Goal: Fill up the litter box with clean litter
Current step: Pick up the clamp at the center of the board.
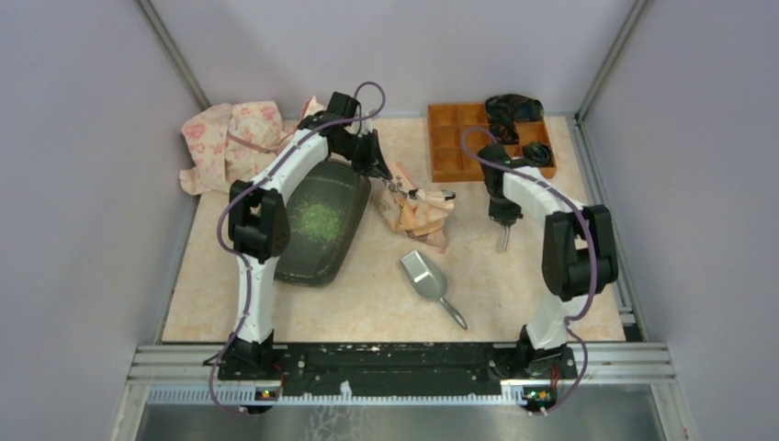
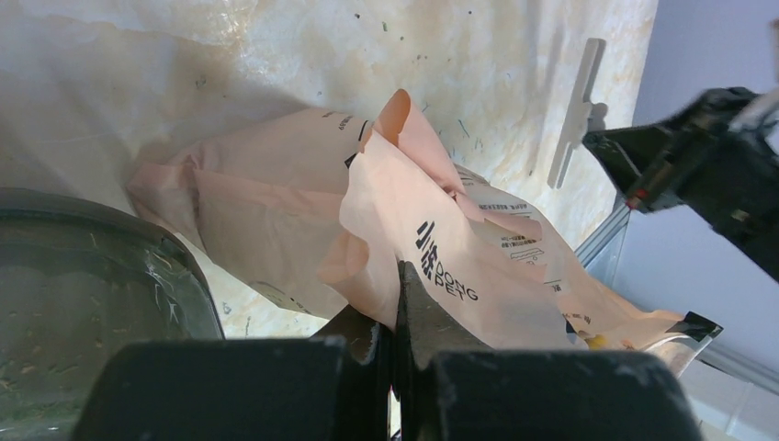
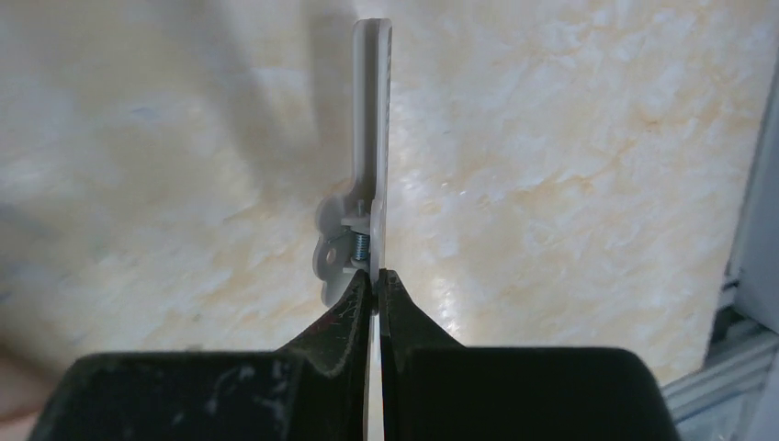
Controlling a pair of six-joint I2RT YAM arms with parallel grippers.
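My surface [image 1: 386, 303]: beige marble | my left: litter box [image 1: 308, 266], cloth [image 1: 225, 138] | centre: bag [image 1: 418, 219], scoop [image 1: 424, 276] | far right: organiser [image 1: 447, 152]

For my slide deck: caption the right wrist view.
Right end effector shut on a white spring clip, marbled tabletop behind.

You've got one readable mark on your left wrist view: the crumpled peach-pink printed bag [image 2: 413, 234] carries black capitals "DONG PET", slanting down toward four o'clock, with a small striped black logo just at its eleven o'clock. Finer black print lies further toward three o'clock on the same bag, too small to read.
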